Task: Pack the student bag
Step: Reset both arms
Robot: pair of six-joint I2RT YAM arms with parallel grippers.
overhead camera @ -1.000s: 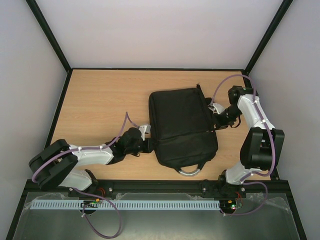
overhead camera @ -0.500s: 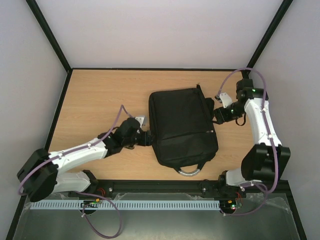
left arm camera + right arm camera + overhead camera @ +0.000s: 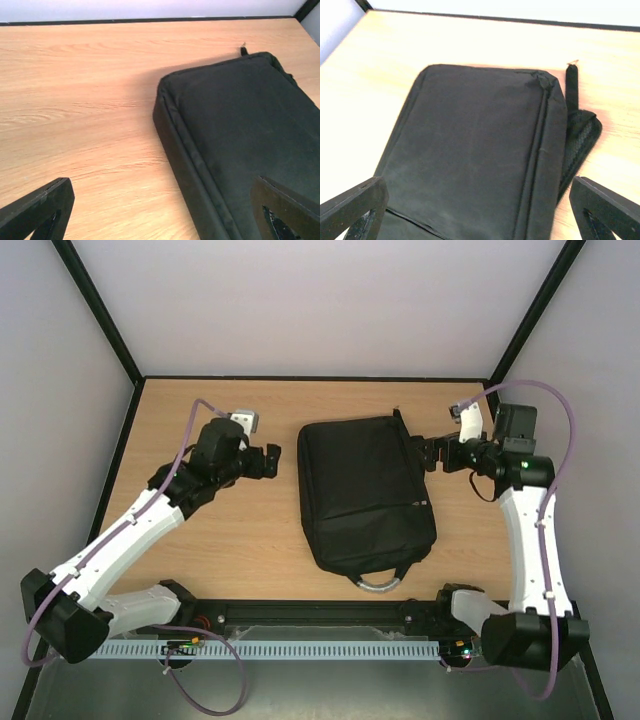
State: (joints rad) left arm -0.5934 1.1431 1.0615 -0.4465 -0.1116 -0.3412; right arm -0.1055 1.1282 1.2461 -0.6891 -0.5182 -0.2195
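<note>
Top external: the student bag (image 3: 365, 495) lay flat near the middle of the counter (image 3: 200, 540). Its long side ran away from me, a little skewed. Its grey handle (image 3: 381, 584) was at the near end, towards the arm bases. The left arm (image 3: 130, 530) reached out from the near left corner. The left jaws pointed at the bag's far left corner, with bare wood between them and the fabric. The right arm (image 3: 530, 530) stood tall on the right side. The right jaws sat just beside the bag's far right corner. From this view I could not tell whether they touched it.

Left wrist: the left jaws were spread wide, one tip in each lower corner of the view, gripping nothing. Beyond them I saw a rounded corner of the bag and its side wall with a seam running along it, resting on the wood. A black edge strip (image 3: 150, 20) closed the far side of the counter.

Right wrist: the right jaws were also wide, one tip low on each side, with nothing held. The bag's flat top panel filled the space beyond them. A black strap (image 3: 572, 85) lay on the wood along the bag's right-hand side in this view. A webbed piece (image 3: 582, 132) sat against the bag's side wall just below it.
</note>
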